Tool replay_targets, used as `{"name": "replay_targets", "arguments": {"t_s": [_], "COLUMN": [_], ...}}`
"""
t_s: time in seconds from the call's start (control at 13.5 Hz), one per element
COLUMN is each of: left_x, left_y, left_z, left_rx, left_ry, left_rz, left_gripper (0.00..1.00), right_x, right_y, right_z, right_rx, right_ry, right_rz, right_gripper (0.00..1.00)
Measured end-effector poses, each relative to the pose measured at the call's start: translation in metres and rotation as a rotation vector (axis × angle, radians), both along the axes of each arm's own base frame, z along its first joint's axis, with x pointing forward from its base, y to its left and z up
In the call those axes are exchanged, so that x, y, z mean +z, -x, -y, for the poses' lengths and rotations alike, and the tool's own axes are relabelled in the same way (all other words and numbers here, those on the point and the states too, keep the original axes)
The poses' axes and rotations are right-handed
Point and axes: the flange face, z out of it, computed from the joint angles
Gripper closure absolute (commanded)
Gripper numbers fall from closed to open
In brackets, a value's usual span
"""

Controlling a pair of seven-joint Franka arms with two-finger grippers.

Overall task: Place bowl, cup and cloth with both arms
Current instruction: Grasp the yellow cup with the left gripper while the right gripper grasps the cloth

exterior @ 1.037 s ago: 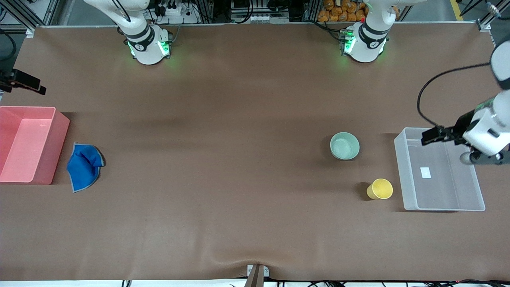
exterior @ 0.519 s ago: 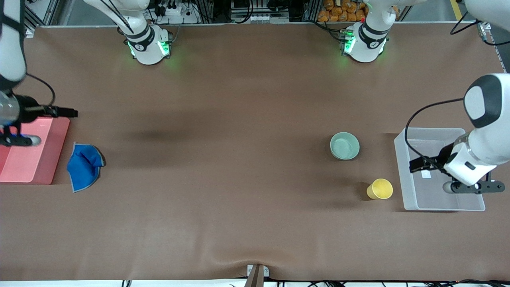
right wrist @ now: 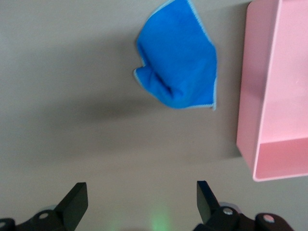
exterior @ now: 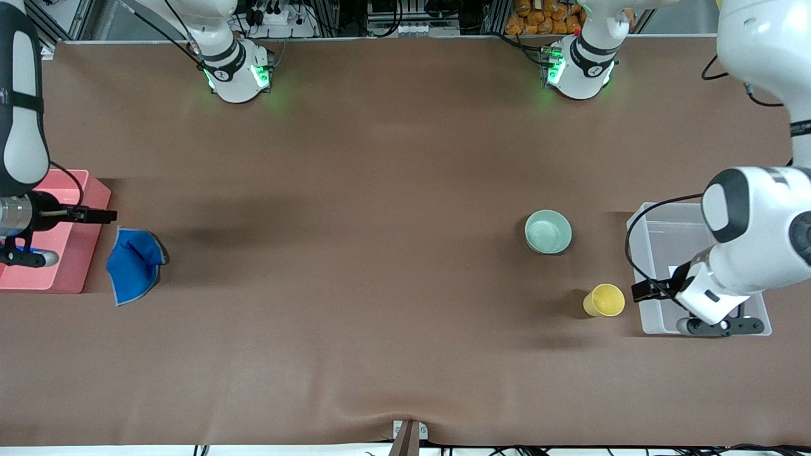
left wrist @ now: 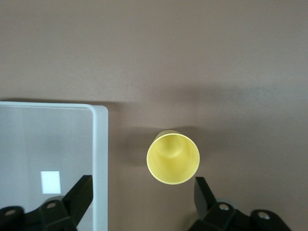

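Note:
The yellow cup (exterior: 604, 299) stands upright on the brown table beside the clear bin (exterior: 652, 221). It also shows in the left wrist view (left wrist: 173, 157). The mint-green bowl (exterior: 548, 232) stands farther from the front camera than the cup. The blue cloth (exterior: 134, 264) lies crumpled beside the pink bin (exterior: 89, 190) and shows in the right wrist view (right wrist: 178, 67). My left gripper (left wrist: 142, 195) is open and empty, above the clear bin's corner next to the cup. My right gripper (right wrist: 142, 199) is open and empty, up in the air by the pink bin and cloth.
The clear bin (left wrist: 48, 144) holds only a small white label (left wrist: 50, 182). The pink bin (right wrist: 274, 96) looks empty. The left arm's hand (exterior: 719, 325) hangs over the clear bin, and the right arm's hand (exterior: 25, 258) over the pink bin.
The left arm's hand has moved over the clear bin toward the front camera and the cup. The right arm's hand has come in over the pink bin, toward the cloth.

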Motion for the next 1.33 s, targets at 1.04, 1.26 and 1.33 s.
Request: {"name": "replay_targets", "arguments": {"t_s": [1.04,1.26,1.33], "left_x": [-0.079,-0.096,-0.101], "left_y": [-0.008,-0.005,-0.004], "left_z": [0.008,0.005,0.004], "left_rx": [0.007,0.015,0.016], "left_ry": [0.002,0.0,0.0], "left_rz": [-0.02,-0.047,-0.054], "left_gripper": [0.34,0.39,0.53], "right_x": [-0.068,-0.083,-0.09], "right_y": [-0.029,-0.033,-0.036], "right_z": [0.063,0.06,0.058], "right_rx": [0.281,0.325,0.341], "right_ry": [0.009,-0.004,-0.005], "right_rz": [0.152,0.155,0.165], "right_gripper": [0.0,0.0,0.0]}}
